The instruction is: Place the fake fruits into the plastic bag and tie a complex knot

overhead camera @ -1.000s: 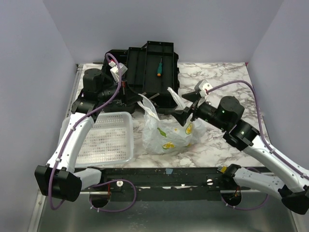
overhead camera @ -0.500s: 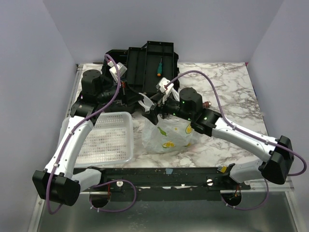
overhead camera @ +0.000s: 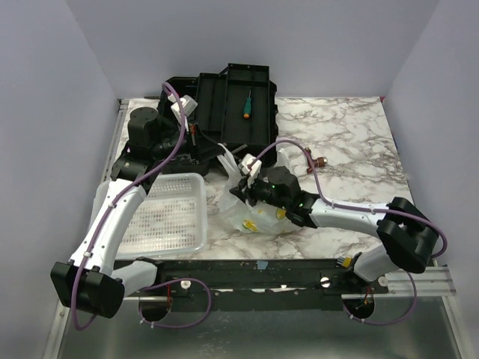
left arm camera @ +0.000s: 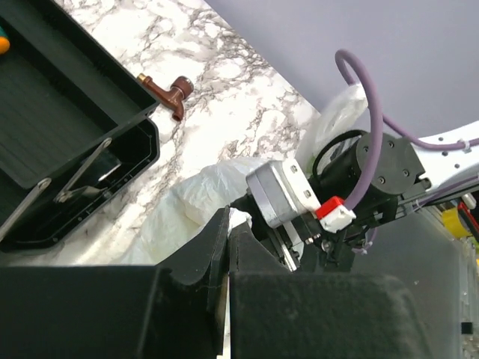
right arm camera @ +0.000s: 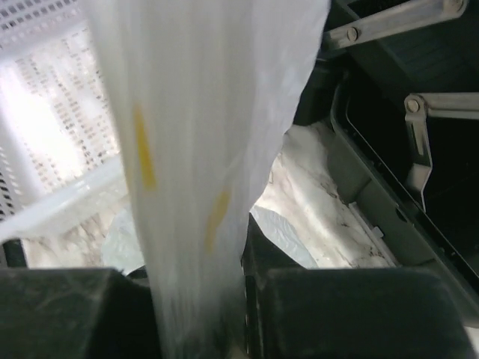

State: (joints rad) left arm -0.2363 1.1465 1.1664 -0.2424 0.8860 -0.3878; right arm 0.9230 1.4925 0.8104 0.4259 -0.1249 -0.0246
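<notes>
Marble-veined table (overhead camera: 352, 127) within lilac walls (overhead camera: 314, 45); at table's middle, plastic bag (overhead camera: 241, 217), pinched by left gripper (left arm camera: 228, 224) and right gripper (overhead camera: 239, 187) alike.

Lavender walls (overhead camera: 224, 37); marbled tabletop (overhead camera: 352, 127)

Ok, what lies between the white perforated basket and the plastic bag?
Only a narrow strip of bare marble tabletop separates the white basket from the plastic bag. The top external view shows this.
</notes>
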